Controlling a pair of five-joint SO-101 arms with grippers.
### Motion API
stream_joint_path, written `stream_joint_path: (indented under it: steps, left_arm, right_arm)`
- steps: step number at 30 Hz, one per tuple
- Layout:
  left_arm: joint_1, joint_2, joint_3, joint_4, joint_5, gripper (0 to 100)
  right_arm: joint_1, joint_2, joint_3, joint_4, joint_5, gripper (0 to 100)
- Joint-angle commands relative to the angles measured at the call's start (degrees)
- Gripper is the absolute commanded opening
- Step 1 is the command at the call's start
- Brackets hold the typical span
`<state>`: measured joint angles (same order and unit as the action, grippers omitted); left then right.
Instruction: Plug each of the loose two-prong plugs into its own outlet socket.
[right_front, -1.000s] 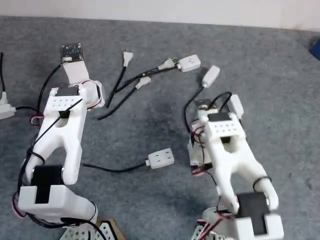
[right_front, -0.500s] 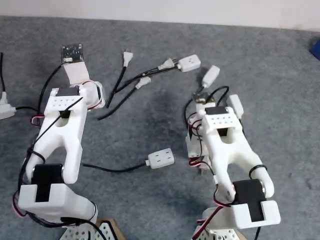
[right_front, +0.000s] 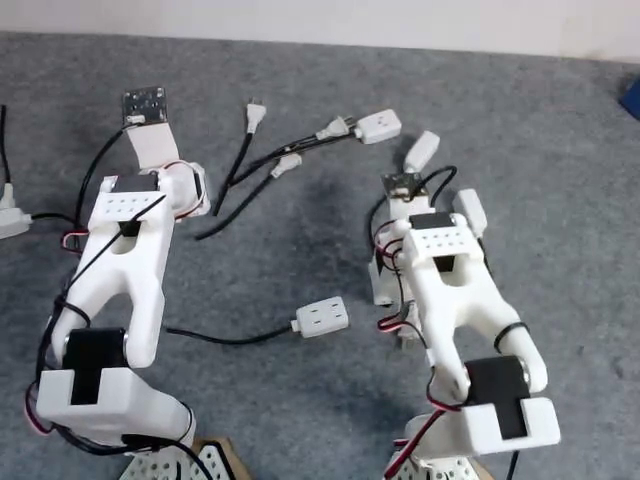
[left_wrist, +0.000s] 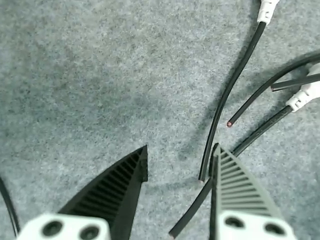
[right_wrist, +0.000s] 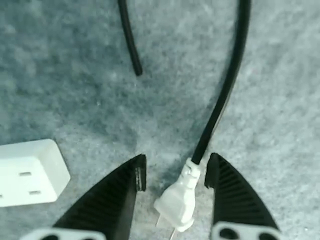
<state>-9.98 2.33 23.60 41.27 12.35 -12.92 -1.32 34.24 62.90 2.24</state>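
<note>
In the right wrist view a white two-prong plug (right_wrist: 176, 200) on a black cord lies on the grey carpet between the fingers of my right gripper (right_wrist: 177, 157), which is open. A white outlet socket (right_wrist: 27, 172) lies just beside one finger. My left gripper (left_wrist: 180, 150) is open low over the carpet, with a bare cord end (left_wrist: 202, 175) by one finger. Two more white plugs (left_wrist: 267, 9) (left_wrist: 305, 95) lie farther off. From above, loose plugs (right_front: 255, 112) (right_front: 287, 163) lie near the left arm's gripper (right_front: 190, 190). Another plug (right_front: 333, 127) touches an outlet (right_front: 378, 125).
Another outlet (right_front: 420, 150) lies just beyond the right arm (right_front: 445, 260), and one (right_front: 320, 316) lies between the arms on a black cord. A white block (right_front: 10, 215) sits at the left edge. Black cords cross the carpet between the arms.
The right arm has stretched a little farther forward, its wrist now nearer the far outlet. The left arm has not moved.
</note>
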Motion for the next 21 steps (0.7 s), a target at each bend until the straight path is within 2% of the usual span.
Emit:
stream_joint_path:
  steps: [1,5,11,13,17,21]
  left_arm:
    - [0.9,-0.4,-1.9,-0.9,0.3,21]
    - [0.9,-0.4,-1.9,-0.9,0.3,21]
    - [1.0,-0.4,-1.9,-0.9,0.3,21]
    - [1.0,-0.4,-1.9,-0.9,0.3,21]
    - [1.0,-0.4,-1.9,-0.9,0.3,21]
    - [1.0,-0.4,-1.9,-0.9,0.3,21]
  right_arm:
    - [-0.4,3.1,-2.2,-0.7,0.8,19.1]
    - [0.2,8.5,-3.0,-0.7,0.7,19.1]
    - [1.9,7.6,-5.8,1.5,0.2,19.0]
    - [1.8,7.1,-5.9,2.9,0.1,15.4]
    - [2.1,7.0,-5.5,4.6,-0.9,0.5]
    - [2.1,7.0,-5.5,5.7,-0.8,1.8]
